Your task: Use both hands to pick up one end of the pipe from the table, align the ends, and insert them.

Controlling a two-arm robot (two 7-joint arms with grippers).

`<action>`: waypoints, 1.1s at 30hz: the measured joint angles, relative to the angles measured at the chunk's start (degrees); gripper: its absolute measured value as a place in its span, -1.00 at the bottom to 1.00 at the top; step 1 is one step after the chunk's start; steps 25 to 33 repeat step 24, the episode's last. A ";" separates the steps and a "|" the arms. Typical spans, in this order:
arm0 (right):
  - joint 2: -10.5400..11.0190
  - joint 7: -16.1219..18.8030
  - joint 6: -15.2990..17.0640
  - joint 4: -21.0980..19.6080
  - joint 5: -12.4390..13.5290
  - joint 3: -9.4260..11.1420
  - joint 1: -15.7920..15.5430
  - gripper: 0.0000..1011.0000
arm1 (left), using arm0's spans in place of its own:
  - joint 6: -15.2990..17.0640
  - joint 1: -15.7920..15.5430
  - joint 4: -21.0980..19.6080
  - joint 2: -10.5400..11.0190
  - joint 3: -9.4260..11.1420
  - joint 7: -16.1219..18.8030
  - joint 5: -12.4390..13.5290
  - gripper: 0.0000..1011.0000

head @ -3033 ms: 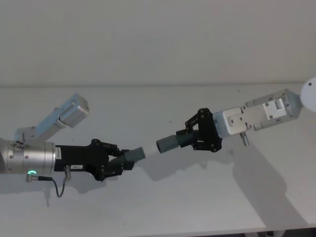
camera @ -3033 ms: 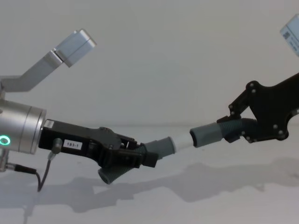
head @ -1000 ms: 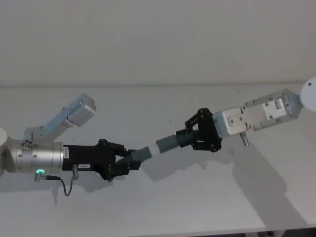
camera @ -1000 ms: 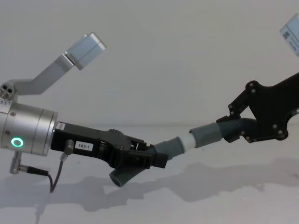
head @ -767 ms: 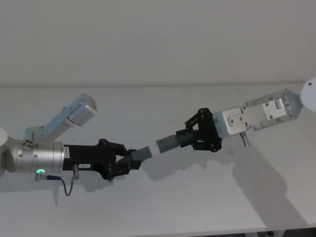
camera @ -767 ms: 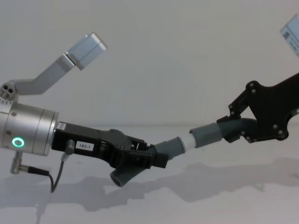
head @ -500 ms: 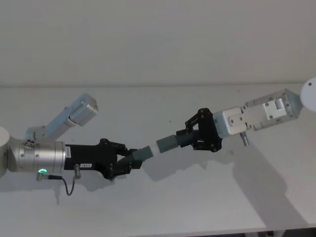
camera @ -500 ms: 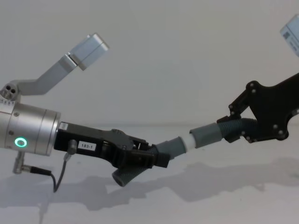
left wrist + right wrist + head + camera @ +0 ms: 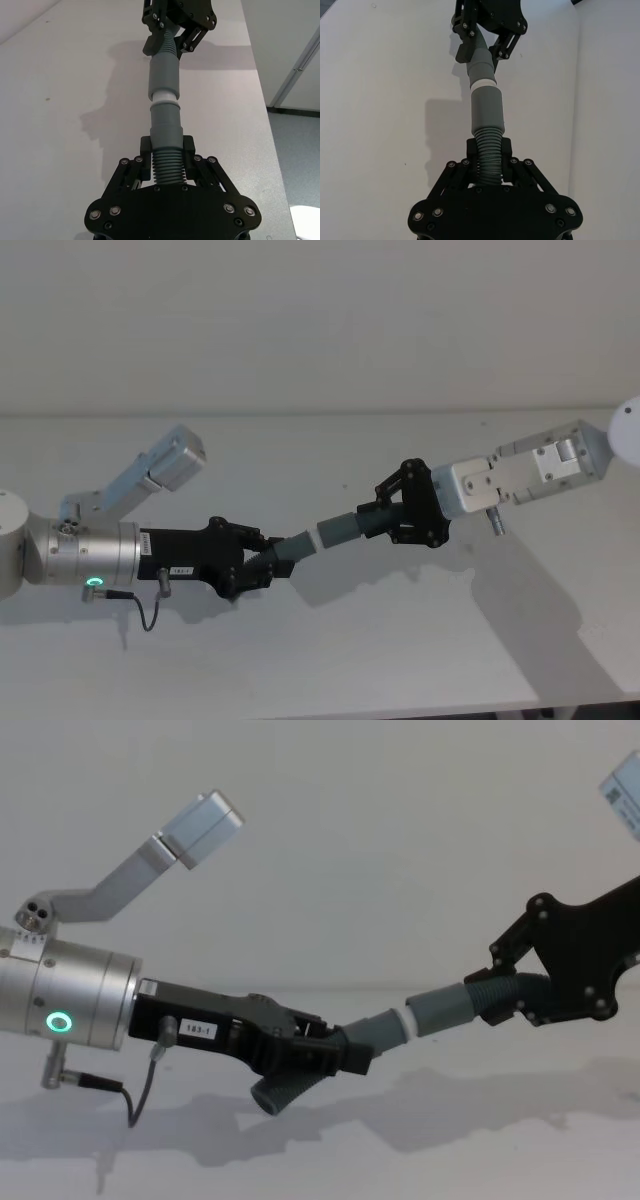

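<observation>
Both pipe pieces hang in the air above the middle of the table (image 9: 330, 660), touching nothing on it. The left gripper (image 9: 262, 562) is clamped on the ribbed part of the white-tipped piece (image 9: 290, 550), and the right gripper (image 9: 385, 520) is clamped on the ribbed neck of the collar piece (image 9: 340, 530). The white tip (image 9: 164, 96) sits partly inside the collar mouth (image 9: 163, 84), with a band of white showing between the two grey bodies, so the joint looks only partly seated.

The main risk from here is jamming. In the chest view the two pieces meet at a slight bend, and pushing along that kink could wedge the tip against the collar wall. Since both grips sit on flexible ribbed hose, the hose could buckle or slip in the fingers under push force instead of driving the tip home. Letting go of either piece early could let the shallow joint pull apart and drop a piece to the table.
</observation>
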 joint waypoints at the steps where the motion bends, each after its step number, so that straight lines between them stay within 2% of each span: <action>1: 0.00 0.00 0.00 0.00 0.00 0.00 0.00 -0.54 | 0.00 -0.01 0.02 -0.04 0.00 0.00 0.02 -0.35; 33: 0.00 0.00 0.00 0.00 0.00 0.00 0.00 -0.54 | 0.34 0.29 -0.73 0.02 -0.15 0.39 -0.14 -0.35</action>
